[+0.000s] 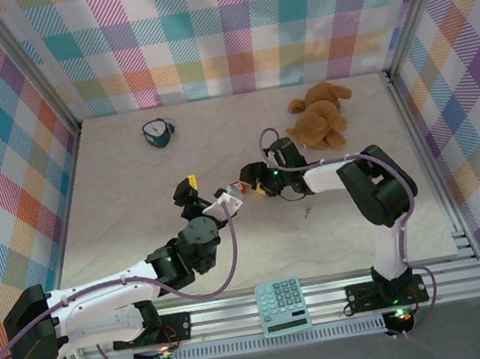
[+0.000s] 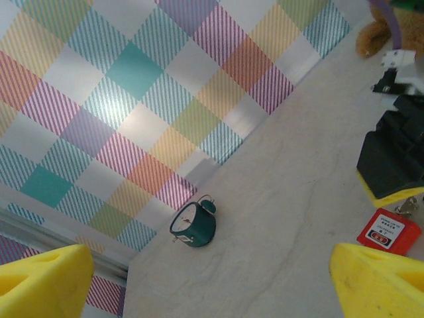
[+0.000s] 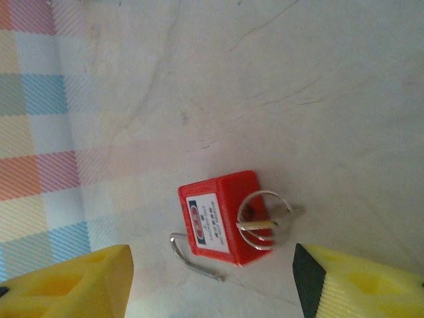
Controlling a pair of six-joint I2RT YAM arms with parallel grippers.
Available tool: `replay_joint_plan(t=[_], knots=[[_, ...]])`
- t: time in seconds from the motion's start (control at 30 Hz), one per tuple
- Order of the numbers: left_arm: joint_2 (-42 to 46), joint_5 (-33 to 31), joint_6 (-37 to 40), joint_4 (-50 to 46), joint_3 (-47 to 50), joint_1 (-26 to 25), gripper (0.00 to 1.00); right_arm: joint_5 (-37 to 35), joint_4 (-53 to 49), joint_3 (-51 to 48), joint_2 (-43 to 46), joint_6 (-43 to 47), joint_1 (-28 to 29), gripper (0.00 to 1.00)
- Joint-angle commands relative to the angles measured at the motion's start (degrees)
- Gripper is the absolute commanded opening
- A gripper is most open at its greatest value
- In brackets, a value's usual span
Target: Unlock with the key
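While the red box-shaped plastic padlock lies flat on the pale marbled bench, the small metal key sits in its keyhole end, with a thin wire key ring looped through it. The bent steel shackle sticks out of the opposite end and looks swung loose with one leg free, but this angle can't confirm it.

The right pincer is spread, with a yellow pad on either side of the padlock, touching neither it nor the key. The left pincer is spread wide too, holds nothing, sits near the padlock and faces the back wall.

Progress, as a judgement: the key is in and the lock is probably already turned, so the task is near its end. What's left is making sure the shackle is truly free, then backing both arms off.

As for room, the padlock is mid-bench, well apart from every edge, with bare bench on its left and toward the near side.
- The brown plush teddy bear lies behind the right arm, near it but not touching.
- The teal twin-bell alarm clock is far back, near the plaid cloth wall.
- The grey-green calculator rests on the metal rail between the arm bases.

The tightest spot is the two pincers close together over the lock, so a retreat one at a time looks safest.
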State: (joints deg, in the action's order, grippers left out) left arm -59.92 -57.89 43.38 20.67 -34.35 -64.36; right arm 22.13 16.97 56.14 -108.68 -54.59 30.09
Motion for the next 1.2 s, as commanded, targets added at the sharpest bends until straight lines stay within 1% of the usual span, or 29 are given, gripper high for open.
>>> replay_joint_plan(t=[0.0,0.07,0.13,0.2,0.23,0.27,0.3,0.37,0.4,0.5,0.57,0.63,0.73,0.83,0.93,1.03,1.17], knots=[[3.1,0.1,-4.4,-3.3,-1.9,0.3,0.91,-6.7,-14.5,0.7,6.0,5.8,-0.3,0.67],[4.6,-0.7,-6.7,-5.0,-2.0,0.3,0.91,-9.4,-19.5,1.8,8.2,8.0,0.5,0.66],[6.4,-1.5,-9.7,-6.9,-2.1,0.2,0.9,-12.4,-24.4,4.3,9.1,10.6,2.8,0.65],[8.5,-2.7,-14.5,-8.5,-1.8,0.2,0.89,-16.5,-31.7,8.9,7.3,14.0,6.5,0.62],[9.6,-4.5,-16.8,-9.4,-1.6,0.2,0.89,-18.5,-34.0,10.8,6.1,15.0,8.1,0.6],[10.9,-6.0,-20.5,-10.8,-1.2,0.2,0.89,-21.1,-36.2,12.5,4.7,15.9,9.8,0.56],[12.2,-7.7,-24.1,-12.8,-0.9,0.2,0.88,-22.7,-37.5,14.0,3.2,16.7,11.3,0.49],[15.1,-11.0,-31.3,-17.7,-0.7,0.3,0.88,-25.6,-39.2,16.9,0.8,17.3,13.3,0.32],[16.5,-11.7,-35.2,-20.7,-0.2,0.3,0.88,-26.4,-40.4,19.2,-0.6,17.3,13.9,0.3],[22.2,-9.0,-38.4,-22.9,2.4,0.4,0.86,-29.8,-45.8,26.3,-4.8,17.6,15.1,0.35],[26.1,-7.8,-41.5,-26.4,2.7,0.4,0.86,-31.6,-49.7,30.0,-7.5,18.4,16.2,0.38],[28.9,-7.1,-43.4,-28.4,2.9,0.4,0.85,-32.9,-51.9,31.4,-9.2,18.4,17.1,0.39],[31.8,-7.2,-44.9,-28.5,3.7,0.4,0.85,-33.8,-53.1,33.3,-11.6,18.5,17.5,0.38],[33.2,-5.4,-45.2,-26.7,4.4,0.5,0.83,-34.4,-56.0,39.5,-15.7,20.7,17.1,0.38],[33.0,-3.6,-45.5,-27.4,3.6,0.5,0.83,-34.5,-57.4,45.3,-19.5,22.6,16.8,0.37],[32.9,-3.4,-45.9,-27.7,3.4,0.5,0.83,-35.0,-58.2,50.9,-23.3,23.2,16.0,0.37],[32.8,-3.4,-45.8,-27.0,3.8,0.5,0.83,-35.5,-61.4,61.2,-29.0,24.9,14.4,0.37]])
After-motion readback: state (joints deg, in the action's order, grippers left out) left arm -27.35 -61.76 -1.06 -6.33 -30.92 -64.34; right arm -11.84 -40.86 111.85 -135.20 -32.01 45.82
